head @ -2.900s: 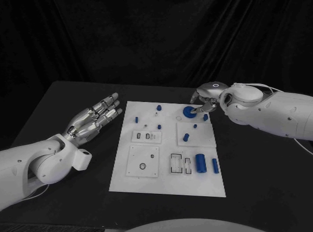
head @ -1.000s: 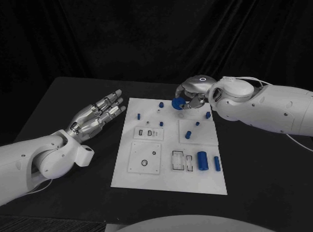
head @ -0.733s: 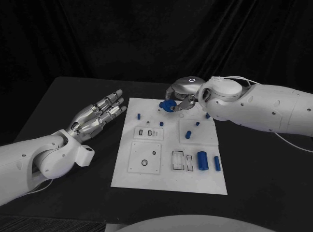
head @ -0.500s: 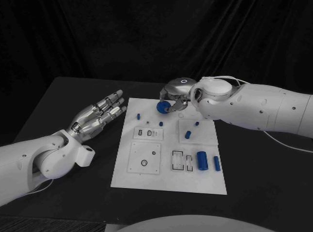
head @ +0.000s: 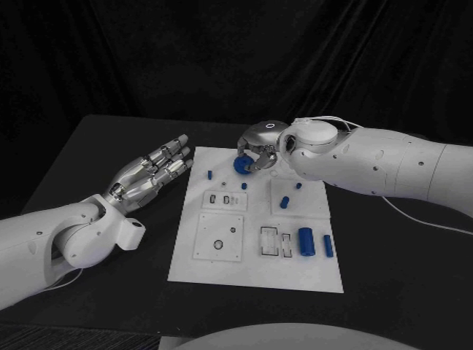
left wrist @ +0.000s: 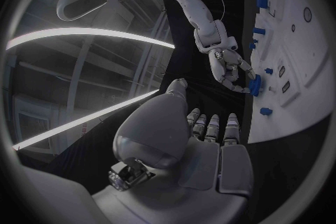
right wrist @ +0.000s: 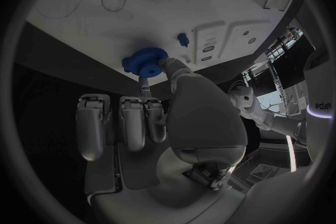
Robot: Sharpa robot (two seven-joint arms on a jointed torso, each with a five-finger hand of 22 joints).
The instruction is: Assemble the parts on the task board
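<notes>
- The right hand [head: 260, 148] pinches a blue gear [head: 241, 165] between thumb and a fingertip, over the far end of the white board [head: 255, 270]; the right wrist view shows the gear [right wrist: 143, 61] low over the board's surface, whether it touches cannot be told.
- The left hand [head: 147, 177] is open, holding nothing, fingers straight and slightly apart, palm facing sideways just beside the board's left edge.
- On the board: a small blue peg [head: 208, 175] near the far left corner, a short peg [head: 284, 203] on the raised right panel, and two blue cylinders [head: 306, 243] lying side by side toward the near right corner.
- The board lies on a black table [head: 405, 277], dark curtain behind.
- Bare table lies along the board's near and right edges.
</notes>
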